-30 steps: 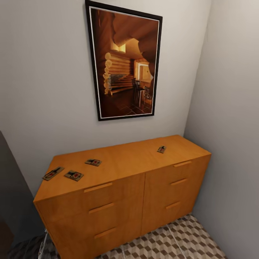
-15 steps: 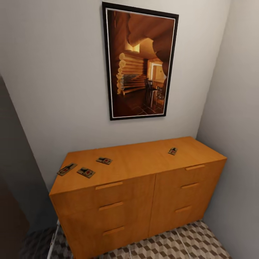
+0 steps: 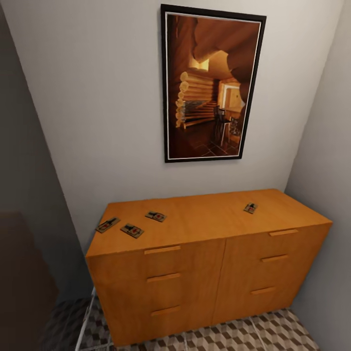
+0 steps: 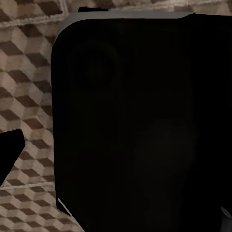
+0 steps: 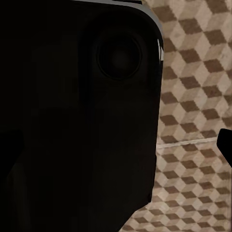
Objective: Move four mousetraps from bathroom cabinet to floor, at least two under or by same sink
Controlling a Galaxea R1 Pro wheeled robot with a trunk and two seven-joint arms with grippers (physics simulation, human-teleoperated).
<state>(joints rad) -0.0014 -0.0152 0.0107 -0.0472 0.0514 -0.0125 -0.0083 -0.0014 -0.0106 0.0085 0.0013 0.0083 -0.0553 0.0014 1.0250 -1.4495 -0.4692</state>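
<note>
Traps: four on the cabinet (image 3: 209, 253) top, three (image 3: 132, 230) close together near its left end, one (image 3: 250, 208) well apart toward the right
Floor (image 3: 273, 334): cube-pattern tiles in front of the cabinet
Wall: framed picture (image 3: 210, 87) above the cabinet
Hands: cannot tell whether spread or pressed together; dark casings block both wrist views

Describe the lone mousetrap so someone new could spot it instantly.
Find the orange-brown cabinet under the framed picture. On its top, toward the right end, lies one small flat mousetrap. It sits alone, while the other three cluster at the left end.
</note>
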